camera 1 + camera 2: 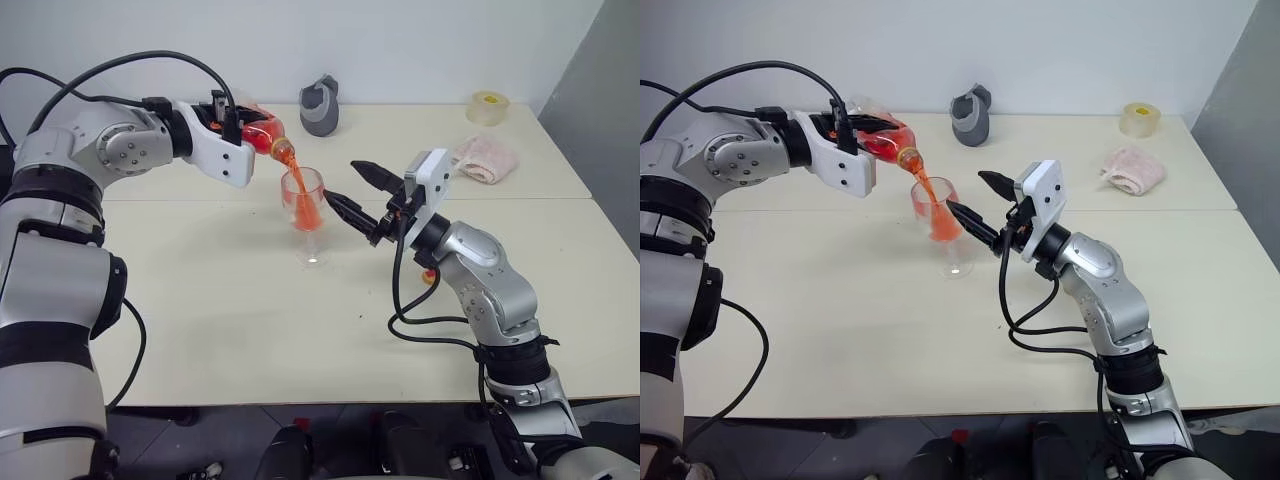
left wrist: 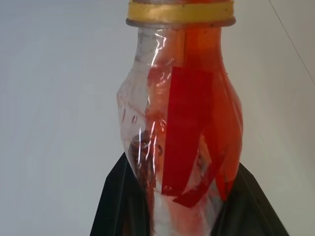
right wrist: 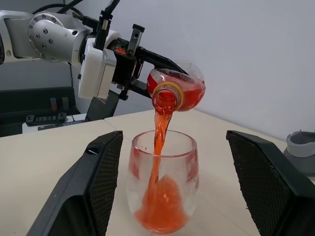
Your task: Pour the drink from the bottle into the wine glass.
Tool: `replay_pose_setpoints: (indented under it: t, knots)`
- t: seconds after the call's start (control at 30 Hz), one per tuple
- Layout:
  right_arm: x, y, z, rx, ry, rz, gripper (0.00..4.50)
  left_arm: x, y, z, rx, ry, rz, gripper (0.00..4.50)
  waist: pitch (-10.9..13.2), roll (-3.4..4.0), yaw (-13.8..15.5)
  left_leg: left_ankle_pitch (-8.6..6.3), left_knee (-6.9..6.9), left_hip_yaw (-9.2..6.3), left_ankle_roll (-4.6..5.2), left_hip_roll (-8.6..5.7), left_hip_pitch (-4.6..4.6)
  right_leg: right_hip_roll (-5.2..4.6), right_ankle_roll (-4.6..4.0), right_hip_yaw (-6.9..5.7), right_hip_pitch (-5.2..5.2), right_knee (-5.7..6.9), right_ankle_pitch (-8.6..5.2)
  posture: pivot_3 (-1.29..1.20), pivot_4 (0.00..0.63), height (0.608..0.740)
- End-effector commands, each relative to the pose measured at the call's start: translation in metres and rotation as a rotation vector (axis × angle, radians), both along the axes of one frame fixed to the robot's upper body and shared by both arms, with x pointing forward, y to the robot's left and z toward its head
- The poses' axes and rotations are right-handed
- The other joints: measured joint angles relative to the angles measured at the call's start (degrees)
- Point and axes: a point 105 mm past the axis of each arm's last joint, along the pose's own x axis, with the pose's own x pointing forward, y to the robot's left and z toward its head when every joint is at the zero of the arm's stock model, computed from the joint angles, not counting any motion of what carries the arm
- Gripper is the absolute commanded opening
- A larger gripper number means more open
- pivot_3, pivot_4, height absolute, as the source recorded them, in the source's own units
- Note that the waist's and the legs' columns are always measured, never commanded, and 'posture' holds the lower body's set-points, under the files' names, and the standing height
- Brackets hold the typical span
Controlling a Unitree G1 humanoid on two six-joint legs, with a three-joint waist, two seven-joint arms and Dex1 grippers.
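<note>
**A:** Mid-pour right now. Left gripper (image 1: pixel 243 132) clamped tight on the bottle (image 1: pixel 262 136), tipped neck-down just above the wine glass (image 1: pixel 306 215), near the middle of the table (image 1: pixel 250 330). Thin stream of drink (image 3: pixel 158 147) dropping from the open mouth into the bowl, already pooling red at the bottom. Right gripper (image 1: pixel 352 190) just beside the glass, fingers spread wide to either side of the bowl, seemingly not touching it.

**B:** Thoughts on handling?

**A:** Thin clear plastic, so probably light and squishy. Too hard a squeeze likely to buckle the wall and surge the flow. Held around the middle of the body, neck and yellow ring (image 2: pixel 180 12) left free, which looks like the sensible spot. Lighter by the second too, so more tilt likely needed soon.

**B:** And the glass?

**A:** Fragile, tall, small foot, getting top-heavy with liquid. Easy to tip with a bump from those open fingers. Best bet for steadying: gentle pinch around the bowl, not the stem. Smooth wall, probably slippery if splashed.
</note>
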Motion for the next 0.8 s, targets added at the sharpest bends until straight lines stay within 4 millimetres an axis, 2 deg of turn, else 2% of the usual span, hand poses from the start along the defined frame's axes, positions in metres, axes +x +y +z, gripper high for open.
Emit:
replay_pose_setpoints:
  t: [0.03,0.8]
  knots:
    - [-0.0067,0.0014,0.0158,0.021,-0.066,0.019,3.62,-0.0038,0.0030,0.0264,-0.014,-0.082,0.000,1.01,0.0,0.00,0.0,0.00,0.00,0.01,0.00,0.00,0.00,0.00,0.00,0.00,-0.01,0.01,0.00,0.00,0.150,0.740]
    - [-0.0094,0.0014,0.0149,0.014,-0.068,0.026,3.62,-0.0033,0.0036,0.0338,0.019,-0.129,0.005,1.01,0.0,0.00,0.0,-0.01,0.03,0.15,0.01,-0.02,-0.03,-0.02,0.03,0.13,-0.16,0.20,-0.02,0.00,0.150,0.740]
